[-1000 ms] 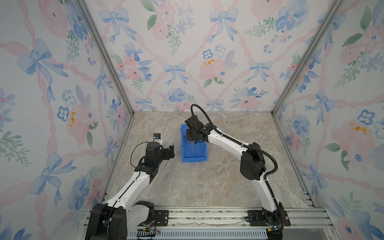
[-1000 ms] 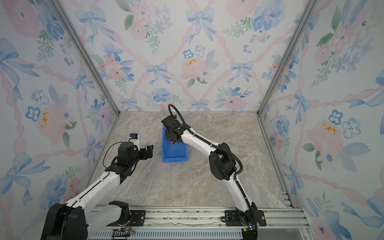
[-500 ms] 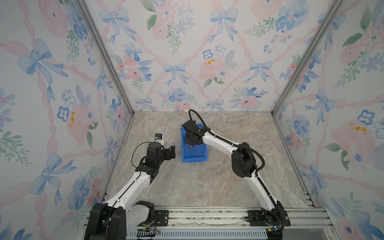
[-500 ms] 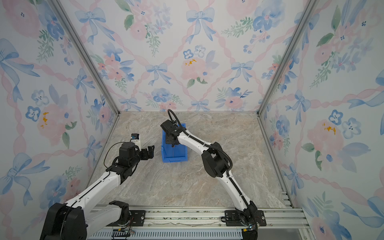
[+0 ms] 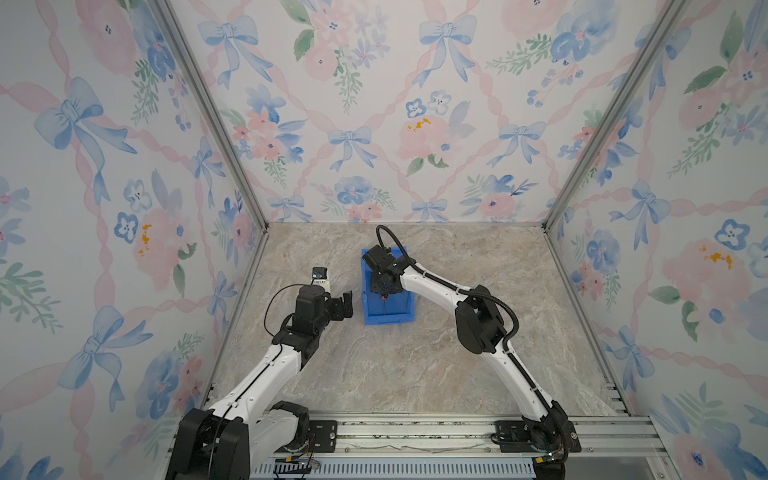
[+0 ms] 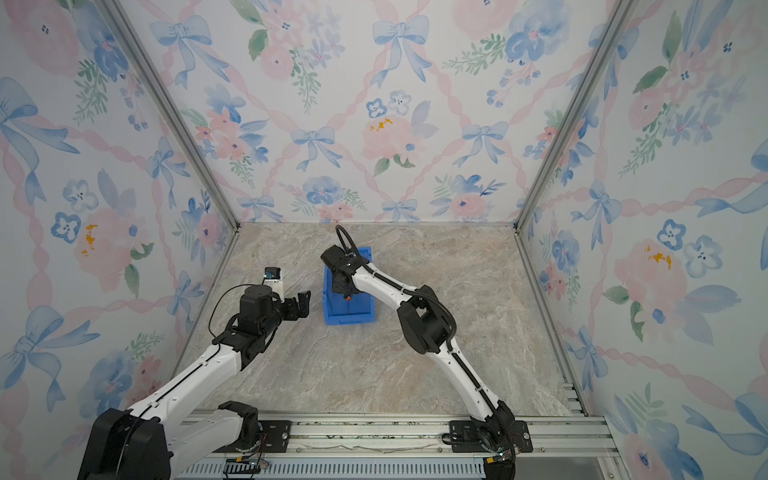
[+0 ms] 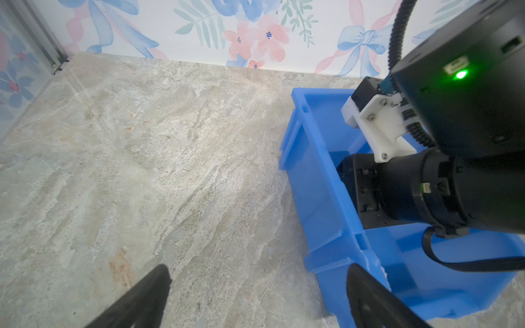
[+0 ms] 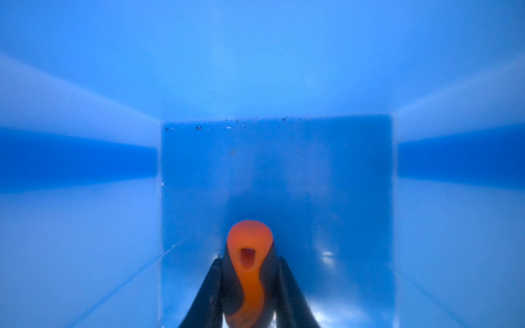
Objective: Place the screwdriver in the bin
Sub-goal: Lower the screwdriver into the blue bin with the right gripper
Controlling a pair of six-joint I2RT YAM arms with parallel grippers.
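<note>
The right gripper was clamped on the orange-and-black handle of the screwdriver, with one dark finger pressed to each side of it. In the right wrist view the blue walls of the bin stood on every side and the bin's floor lay straight ahead. Gripper and tool were therefore down inside the bin, between its side walls. In both top views the thin shaft pointed toward the bin's low front wall. Whether its tip touched the bin's floor could not be told.

A second earlier the wrist had hung higher over the bin, with the screwdriver dangling above the opening. Since then it had sunk in among the walls. By my reading the carrying was finished and only the release remained, and any fall from there would be short.

The left gripper had its jaws apart and empty. It sat just outside the bin, beside the wall nearest its own arm, and had scarcely shifted.

The count was one screwdriver, one bin and two grippers. The bin stood on the marbled tabletop.
</note>
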